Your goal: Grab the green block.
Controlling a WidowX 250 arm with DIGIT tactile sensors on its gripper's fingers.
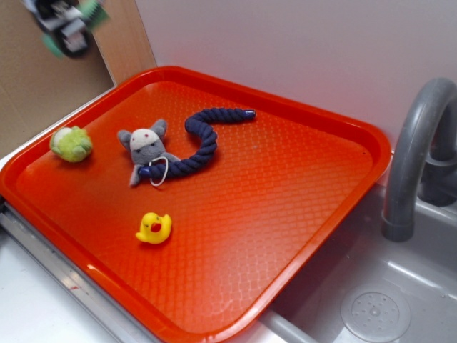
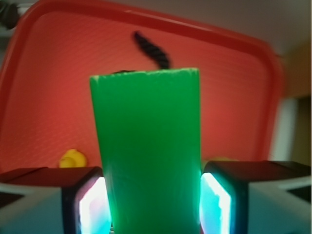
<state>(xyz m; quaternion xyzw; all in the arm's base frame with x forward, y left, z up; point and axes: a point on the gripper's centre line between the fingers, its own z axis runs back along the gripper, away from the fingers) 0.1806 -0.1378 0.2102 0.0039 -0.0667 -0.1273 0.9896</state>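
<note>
Bright, even light; blurry wrist view

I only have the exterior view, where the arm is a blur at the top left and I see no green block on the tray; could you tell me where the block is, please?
Observer: The wrist view shows the green block upright between the pads of the hand, one pad on each side.
Operator: Thank you. Is the hand over the tray?
Observer: Yes, the wrist camera looks down on the red tray beyond the block.
Operator: Which toys appear there?
Observer: The yellow duck at lower left and the end of the dark rope above the block.
</note>
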